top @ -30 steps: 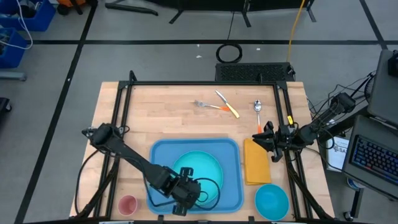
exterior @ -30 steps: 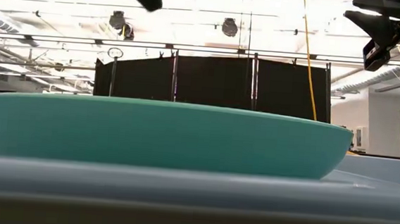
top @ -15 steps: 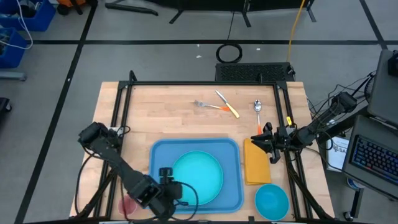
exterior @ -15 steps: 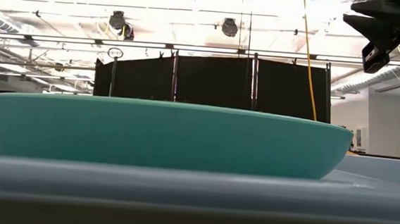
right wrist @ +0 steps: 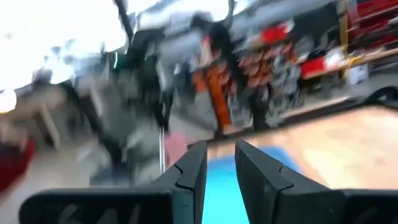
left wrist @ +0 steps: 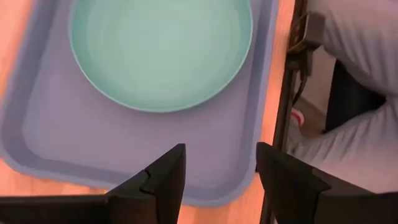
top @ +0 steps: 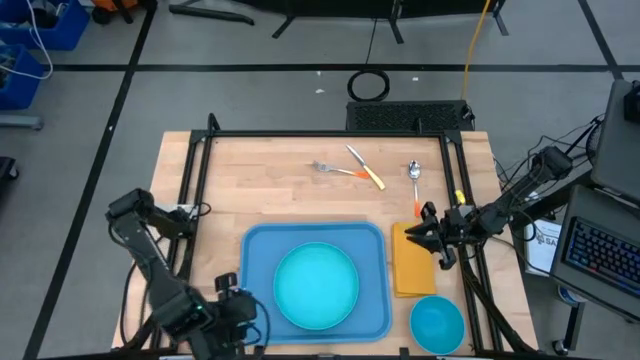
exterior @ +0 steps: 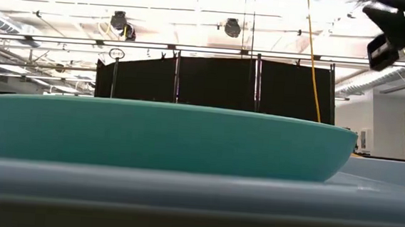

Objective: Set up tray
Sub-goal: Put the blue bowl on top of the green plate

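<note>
Large light-blue rectangular plastic tray (top: 375, 300) lies just beside left gripper (top: 232, 310), toward right arm; jaws spread, empty. Right gripper (top: 432, 240) above yellow-orange napkin (top: 412, 265), jaws slightly parted.

A plate (top: 317, 287) is sitting in the tray (top: 258, 246) near the surface's (top: 260, 175) front edge. A napkin (top: 412, 262) is lying just right of the tray, a bowl (top: 437, 324) before it, cutlery (top: 350, 168) lying behind.
</note>
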Robot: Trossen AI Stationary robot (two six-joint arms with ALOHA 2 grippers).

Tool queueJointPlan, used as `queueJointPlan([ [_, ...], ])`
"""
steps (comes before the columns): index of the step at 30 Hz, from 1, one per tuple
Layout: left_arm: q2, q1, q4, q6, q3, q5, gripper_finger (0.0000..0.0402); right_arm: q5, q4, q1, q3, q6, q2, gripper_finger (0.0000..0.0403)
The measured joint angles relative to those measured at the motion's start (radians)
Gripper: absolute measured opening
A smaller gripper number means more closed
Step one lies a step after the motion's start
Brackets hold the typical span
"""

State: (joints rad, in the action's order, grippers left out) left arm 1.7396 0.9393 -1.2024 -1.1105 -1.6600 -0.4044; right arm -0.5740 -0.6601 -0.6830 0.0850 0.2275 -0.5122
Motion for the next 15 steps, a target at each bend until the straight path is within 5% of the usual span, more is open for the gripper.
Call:
queueJointPlan([
  [7, -0.019, 0.051, -0.004, -0.043, 0.0, -0.127, 0.02, 0.006, 0.388, -0.032, 0.29, 0.075, -0.173, 0.0075],
  [15, -0.019, 0.062, -0.024, -0.054, 0.0, -0.163, 0.02, 0.16, 0.727, -0.071, 0.672, 0.134, -0.487, 0.0075],
])
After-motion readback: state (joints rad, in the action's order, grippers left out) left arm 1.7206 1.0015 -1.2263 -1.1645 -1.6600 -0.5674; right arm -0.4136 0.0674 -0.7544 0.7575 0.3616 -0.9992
